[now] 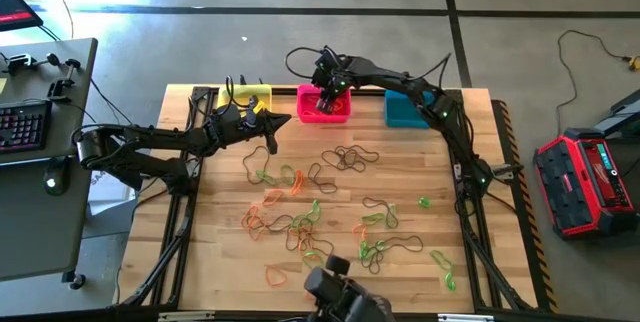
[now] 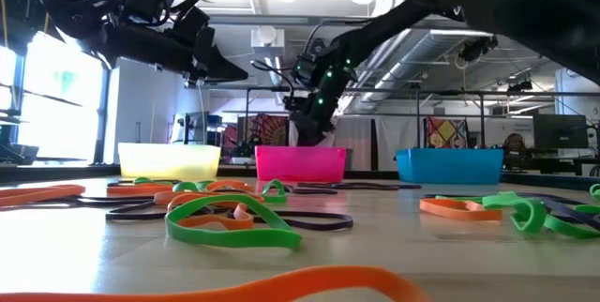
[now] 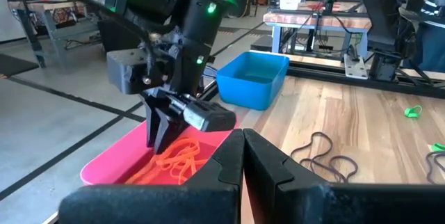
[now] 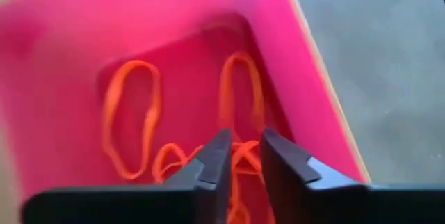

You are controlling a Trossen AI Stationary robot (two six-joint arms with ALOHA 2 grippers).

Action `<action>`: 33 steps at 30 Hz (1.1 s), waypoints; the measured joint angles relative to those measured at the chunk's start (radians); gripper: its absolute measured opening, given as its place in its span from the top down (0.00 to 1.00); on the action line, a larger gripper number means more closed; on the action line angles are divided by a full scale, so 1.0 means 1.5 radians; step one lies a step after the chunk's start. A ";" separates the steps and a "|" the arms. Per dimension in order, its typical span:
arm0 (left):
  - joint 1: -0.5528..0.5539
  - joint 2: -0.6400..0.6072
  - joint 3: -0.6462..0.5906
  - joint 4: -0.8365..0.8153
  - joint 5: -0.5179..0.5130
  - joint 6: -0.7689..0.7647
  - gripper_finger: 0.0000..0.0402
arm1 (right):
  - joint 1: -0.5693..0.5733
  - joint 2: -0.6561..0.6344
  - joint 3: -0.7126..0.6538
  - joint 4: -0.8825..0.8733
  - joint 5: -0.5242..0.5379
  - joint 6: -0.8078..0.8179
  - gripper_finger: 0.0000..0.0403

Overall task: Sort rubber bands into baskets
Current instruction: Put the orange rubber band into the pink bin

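My right gripper [image 4: 243, 158] hangs over the pink basket [image 1: 305, 112], fingers slanting down into it and a little apart, so it is open. Several orange rubber bands [image 4: 128, 120] lie on the basket's floor under the fingertips [image 3: 151, 130]. My left gripper [image 3: 243, 156] is shut on nothing and waits level above the table, between the yellow basket [image 1: 245, 95] and the pink one. The teal basket [image 1: 405, 112] stands to the right of the pink one. Many green, orange and dark rubber bands [image 1: 310, 212] lie loose on the wooden table. My right gripper comes at the pink basket from above, slanting down. An orange band [image 4: 240, 156] shows in the gap between its fingertips. I cannot tell whether the fingers touch it or it just lies on the basket floor [image 4: 188, 85] below.
The three baskets stand in a row along the table's far edge. A camera mount [image 1: 340, 297] sits at the near edge. A desk with a keyboard [image 1: 25, 122] stands left of the table, and a red and black box [image 1: 585, 182] is on the floor to the right.
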 joint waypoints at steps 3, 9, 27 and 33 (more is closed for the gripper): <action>0.000 0.000 0.000 0.000 0.000 0.000 1.00 | 0.006 -0.004 0.023 -0.029 0.000 -0.006 0.76; 0.000 0.000 0.000 -0.012 0.000 0.017 1.00 | 0.014 -0.036 0.023 -0.043 -0.021 0.013 0.85; -0.018 -0.016 0.000 -0.090 0.006 0.042 1.00 | 0.098 -0.040 -0.002 0.083 -0.060 0.062 1.00; -0.019 -0.017 0.000 -0.096 0.005 0.042 1.00 | 0.113 -0.053 -0.100 0.180 -0.055 0.118 1.00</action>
